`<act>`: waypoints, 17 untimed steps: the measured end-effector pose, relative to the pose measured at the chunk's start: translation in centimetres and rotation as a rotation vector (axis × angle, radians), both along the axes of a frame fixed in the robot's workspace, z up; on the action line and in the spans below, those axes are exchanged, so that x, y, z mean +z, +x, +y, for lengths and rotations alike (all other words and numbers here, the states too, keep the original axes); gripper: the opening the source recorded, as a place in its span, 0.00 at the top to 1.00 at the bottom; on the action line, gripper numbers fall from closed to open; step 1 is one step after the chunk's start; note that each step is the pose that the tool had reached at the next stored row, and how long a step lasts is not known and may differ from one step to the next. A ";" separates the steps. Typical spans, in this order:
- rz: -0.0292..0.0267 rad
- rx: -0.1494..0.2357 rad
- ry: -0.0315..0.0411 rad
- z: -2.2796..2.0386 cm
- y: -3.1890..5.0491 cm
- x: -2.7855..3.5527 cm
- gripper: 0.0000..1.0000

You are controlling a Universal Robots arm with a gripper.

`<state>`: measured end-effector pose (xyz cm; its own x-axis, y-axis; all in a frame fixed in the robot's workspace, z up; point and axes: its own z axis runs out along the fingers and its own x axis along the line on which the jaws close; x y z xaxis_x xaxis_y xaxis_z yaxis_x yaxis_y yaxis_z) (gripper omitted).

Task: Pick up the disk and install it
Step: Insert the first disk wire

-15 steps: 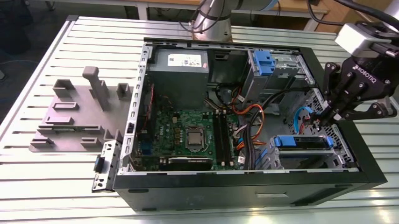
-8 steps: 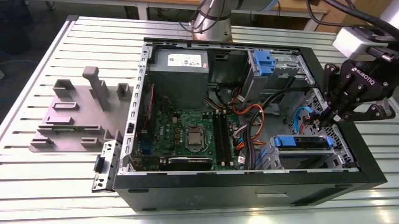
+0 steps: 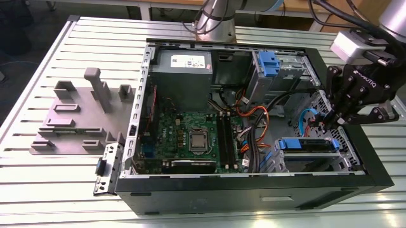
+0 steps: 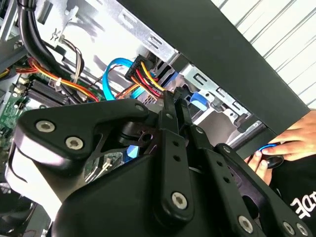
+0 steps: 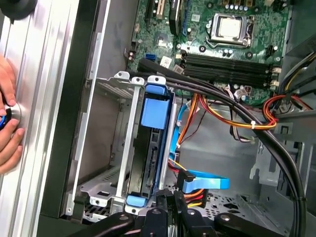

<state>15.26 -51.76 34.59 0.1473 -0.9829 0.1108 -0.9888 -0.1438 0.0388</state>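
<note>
Gripper point(image 5: 169, 195), clenched on nothing, hangs near the disk point(image 5: 150, 148) seated in its drive cage point(image 5: 127, 148); rigid, dense, shock-sensitive, it looks best held by its blue carrier rails.

UR arm point(image 3: 394, 19) angled downward w/ claw point(image 5: 167, 198) pinched fully closed.

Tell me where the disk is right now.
In the first wrist view the disk sits slotted in the metal drive cage, the gripper close by its end; inside the case, it is toward the exterior view's right.
</note>
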 end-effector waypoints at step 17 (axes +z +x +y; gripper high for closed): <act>-0.0181 -0.048 0.0012 0.17 -0.23 -0.25 0.83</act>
<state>15.03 -51.59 34.34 0.0978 -0.9889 0.1118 -0.9952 -0.0961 0.0207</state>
